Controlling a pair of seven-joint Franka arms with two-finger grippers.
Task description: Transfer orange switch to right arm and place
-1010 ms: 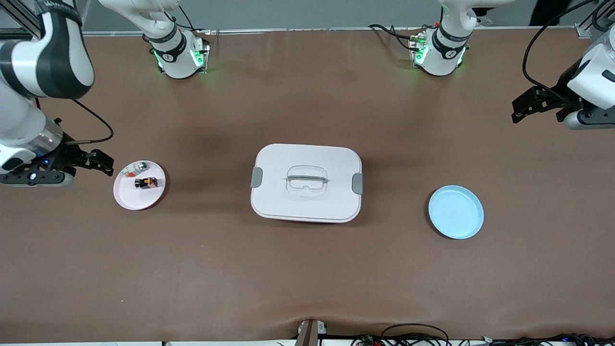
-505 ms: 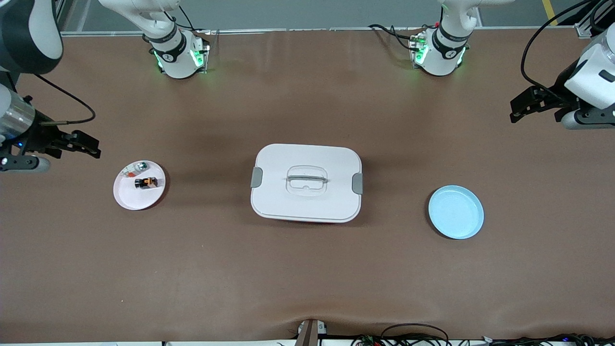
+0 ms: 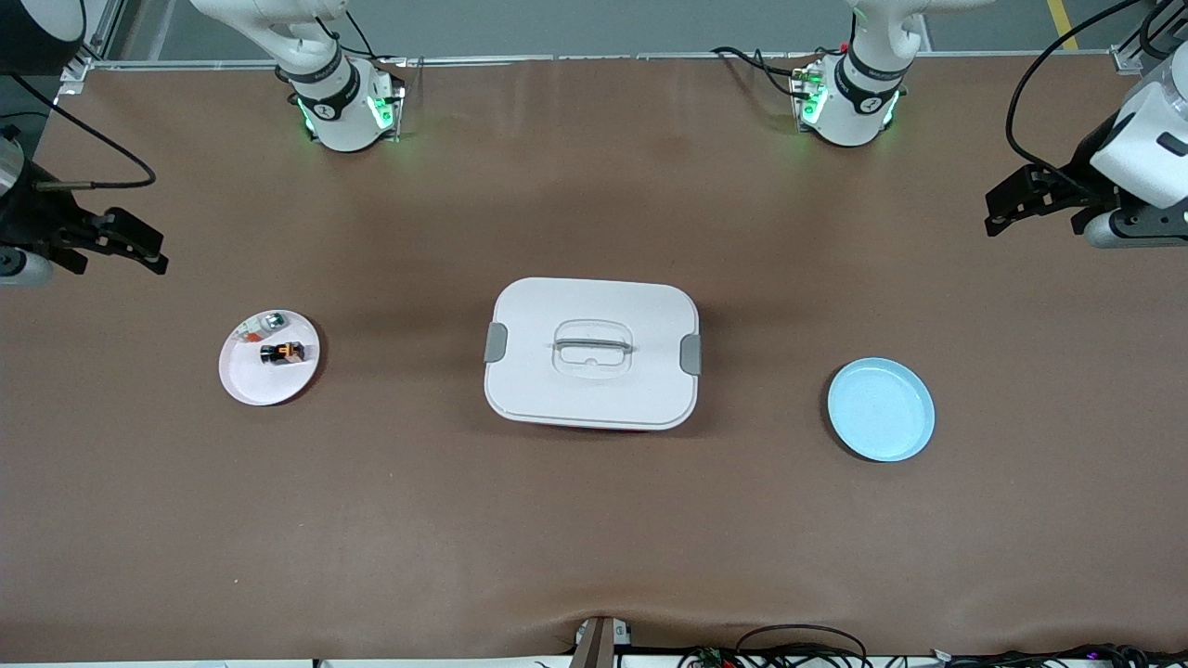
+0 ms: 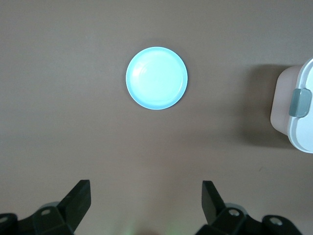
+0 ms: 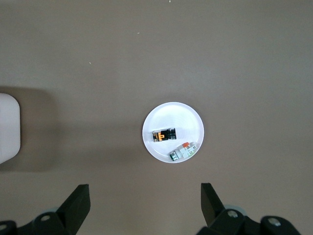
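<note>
Front view: orange switch (image 3: pixel 282 353) lying on white plate (image 3: pixel 243 382) beside silver part (image 3: pixel 262 324); lidded box (image 3: pixel 591 353) mid-table, blue plate (image 3: pixel 881 409) toward left arm's end. Left wrist view: left gripper (image 4: pixel 145 201) spread wide. Right wrist view: right gripper (image 5: pixel 145 202) wide, empty, above the table.

A robotics lab or test bench, seen from a high camera. A wide table (image 3: pixel 594 520) covered in plain brown matting fills the view. At 11 o'clock and 1 o'clock, two white robot arm bases (image 3: pixel 345 109) (image 3: pixel 846 104) are bolted to the table, each glowing with green status lights. Black cables (image 3: pixel 756 61) trail from the 1 o'clock base, and a tangle of wires (image 3: pixel 798 649) runs along the table edge at 5 o'clock. Aluminium framing (image 3: pixel 93 37) shows at the 10 o'clock corner. On the matting sit only staged props: a white lidded plastic box (image 3: pixel 591 353) at centre, a pale blue plate (image 3: pixel 881 409) at 4 o'clock and a small white plate (image 3: pixel 251 380) at 8 o'clock.
</note>
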